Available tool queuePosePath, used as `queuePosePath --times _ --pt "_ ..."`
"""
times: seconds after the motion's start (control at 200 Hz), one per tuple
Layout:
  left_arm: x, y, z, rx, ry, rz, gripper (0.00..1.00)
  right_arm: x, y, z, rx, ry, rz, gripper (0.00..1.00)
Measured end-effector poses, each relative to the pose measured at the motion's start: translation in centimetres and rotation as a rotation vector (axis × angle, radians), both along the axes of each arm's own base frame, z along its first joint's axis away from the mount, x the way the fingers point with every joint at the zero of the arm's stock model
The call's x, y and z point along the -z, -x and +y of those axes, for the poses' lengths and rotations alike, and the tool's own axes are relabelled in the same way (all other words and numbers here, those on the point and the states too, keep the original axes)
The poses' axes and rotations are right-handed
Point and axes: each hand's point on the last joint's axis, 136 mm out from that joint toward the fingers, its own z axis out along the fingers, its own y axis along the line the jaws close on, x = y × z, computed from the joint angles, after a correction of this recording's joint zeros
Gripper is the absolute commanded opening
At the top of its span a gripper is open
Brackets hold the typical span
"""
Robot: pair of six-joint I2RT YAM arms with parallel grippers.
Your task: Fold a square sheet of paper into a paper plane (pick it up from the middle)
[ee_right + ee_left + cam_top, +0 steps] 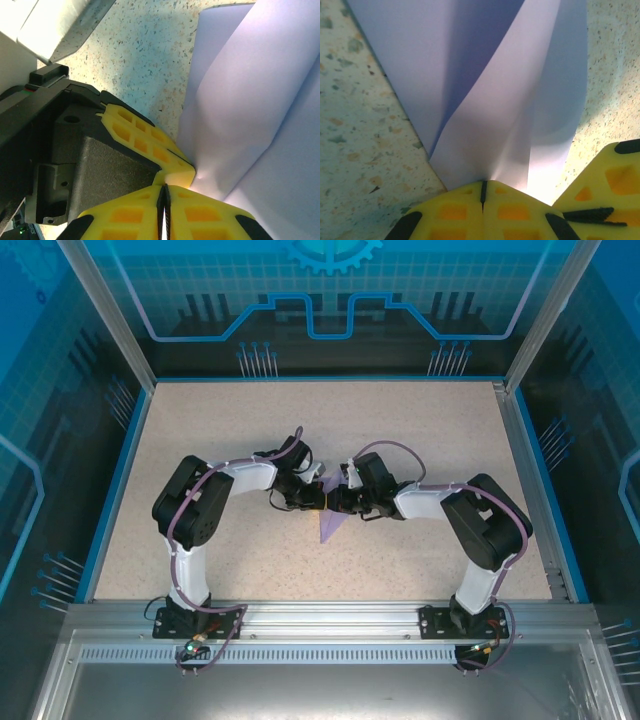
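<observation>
**Two grippers meet on the half-folded paper at mid-table**

On the speckled table (200, 440), the left arm (190, 505) and right arm (490, 525) bend inward until their wrists nearly touch. Between them lies the lavender paper (327, 528), partly folded. Its pointed tip aims at the near edge, so its long axis runs near-to-far, crosswise to both arms, and neither arm is nearer. The left gripper (482, 192) is clamped on a gathered corner, and loose layers fan out ahead of it. The right gripper (163, 197) is slightly open, with its tips against the paper just beside the left's finger. Whether it has caught a layer, I cannot tell.
</observation>
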Motion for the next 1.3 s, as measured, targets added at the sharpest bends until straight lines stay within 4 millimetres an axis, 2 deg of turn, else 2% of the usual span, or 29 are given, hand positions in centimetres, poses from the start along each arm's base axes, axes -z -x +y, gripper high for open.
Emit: queuePosePath --times 0.125,0.26,0.385,0.735,0.845,0.98,1.14,1.301 --pt "0.0 0.0 0.0 0.001 0.001 -0.002 0.05 0.3 0.4 -0.3 0.003 0.007 0.003 0.11" --pt "0.0 0.0 0.0 0.003 0.001 -0.003 0.05 2.7 3.5 -1.1 -0.027 0.054 0.079 0.11" --pt "0.0 -0.1 0.0 0.003 0.002 -0.004 0.05 2.1 3.9 -1.3 -0.027 0.039 0.070 0.11" --pt "0.0 0.0 0.0 0.003 0.002 -0.004 0.05 1.1 3.6 -0.3 -0.017 -0.016 0.068 0.12" --pt "0.0 0.0 0.0 0.004 0.002 -0.004 0.05 0.8 2.9 0.2 -0.016 -0.020 0.059 0.12" --pt "0.0 0.0 0.0 0.004 0.003 -0.003 0.05 1.3 2.3 0.4 -0.018 0.021 0.045 0.12" --pt "-0.1 0.0 -0.1 0.004 0.004 -0.004 0.05 2.8 2.2 -0.4 -0.012 0.107 0.049 0.12" --pt "-0.1 0.0 -0.1 0.007 0.005 -0.006 0.05 2.8 2.0 -0.6 -0.027 0.166 0.031 0.12"
